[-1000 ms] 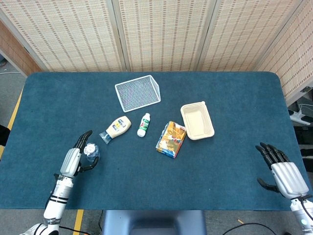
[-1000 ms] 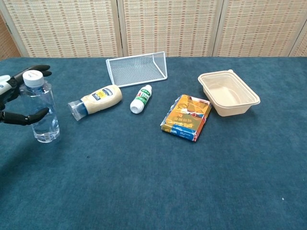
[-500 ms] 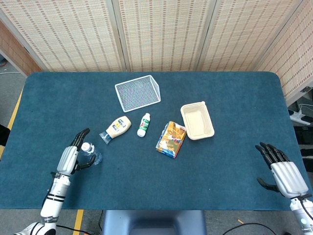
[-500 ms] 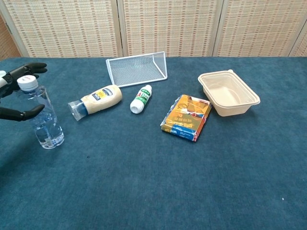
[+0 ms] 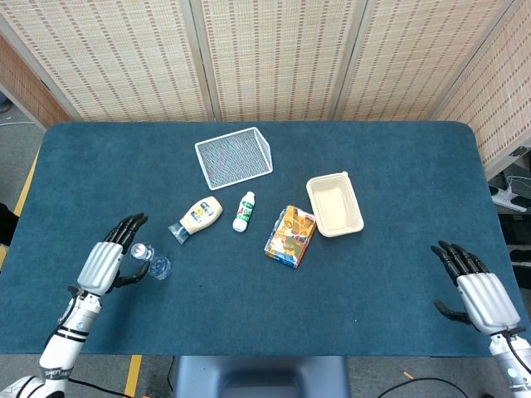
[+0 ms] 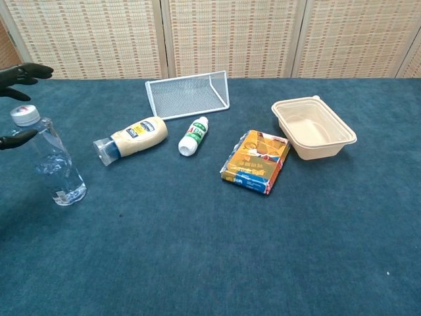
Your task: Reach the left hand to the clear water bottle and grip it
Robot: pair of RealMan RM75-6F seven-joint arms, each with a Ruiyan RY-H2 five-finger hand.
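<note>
The clear water bottle [image 6: 50,161] with a white cap stands at the table's left, its top tilted to the left. From the head view the bottle [image 5: 150,262] sits just right of my left hand [image 5: 104,264]. That hand is spread, its fingertips [image 6: 25,71] above the cap and the thumb tip beside the neck; I cannot tell if it touches. My right hand [image 5: 479,296] is held above the table's right front edge with fingers extended and nothing in it.
A lying mayonnaise bottle [image 6: 135,138] and a small white bottle [image 6: 193,135] are right of the water bottle. Behind them a white wire basket [image 6: 189,93] lies on its side. A colourful snack packet [image 6: 256,161] and a beige container [image 6: 341,128] sit further right.
My left hand has drawn back to the left, away from the bottle. The bottle, upright between the fingers before, now leans left.
</note>
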